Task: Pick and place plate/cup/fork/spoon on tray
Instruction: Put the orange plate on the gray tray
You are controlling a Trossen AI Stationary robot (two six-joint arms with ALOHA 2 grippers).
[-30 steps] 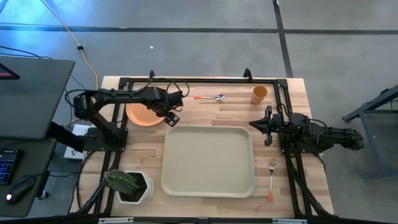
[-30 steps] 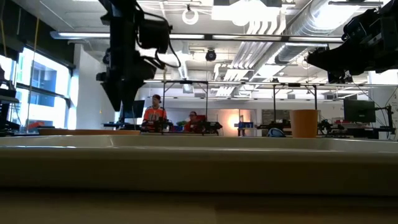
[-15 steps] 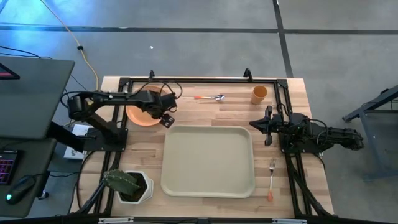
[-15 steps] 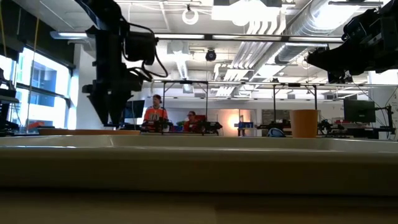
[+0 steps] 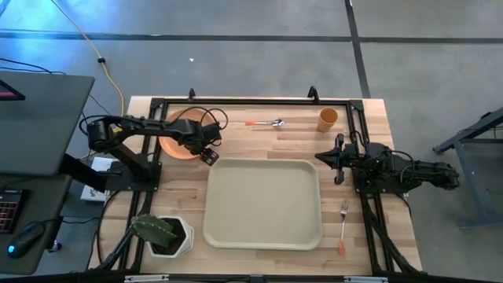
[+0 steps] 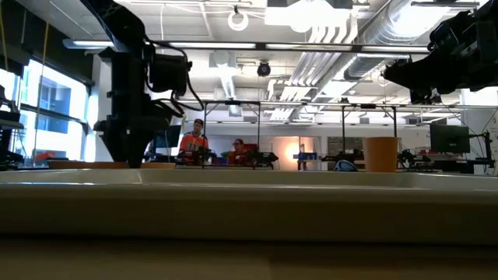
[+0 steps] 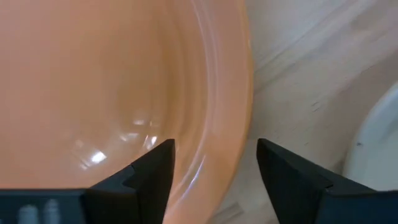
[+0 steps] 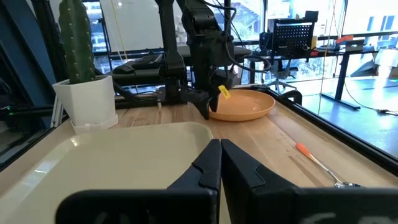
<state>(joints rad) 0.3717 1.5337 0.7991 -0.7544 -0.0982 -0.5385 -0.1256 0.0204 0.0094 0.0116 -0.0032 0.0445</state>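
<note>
The orange plate [image 5: 174, 145] lies flat on the table at the far left, beyond the beige tray [image 5: 263, 203]. My left gripper [image 5: 208, 154] is open and low at the plate's rim on the tray side. In the left wrist view [image 7: 214, 146] one finger is over the plate's inside and one is outside it. The spoon [image 5: 266, 123] and the orange cup [image 5: 328, 119] sit on the table at the far side. The fork [image 5: 343, 223] lies right of the tray. My right gripper [image 5: 321, 157] is shut and empty, above the table right of the tray. My left gripper points down with its open fingers astride the plate's rim [image 7: 233, 118], on the side toward the tray. The plate lies flat on the table. I cannot tell whether either finger touches the rim.
A white square pot with a green cactus [image 5: 161, 233] stands at the near left corner. A black frame [image 5: 236, 103] runs round the table's edges. A desk with a laptop [image 5: 35, 118] stands left of the table. People sit far off in the room [image 6: 193, 144].
My left gripper has gone down and a little toward the table's left edge, to the plate's rim, staying open. The plate has kept its place.
</note>
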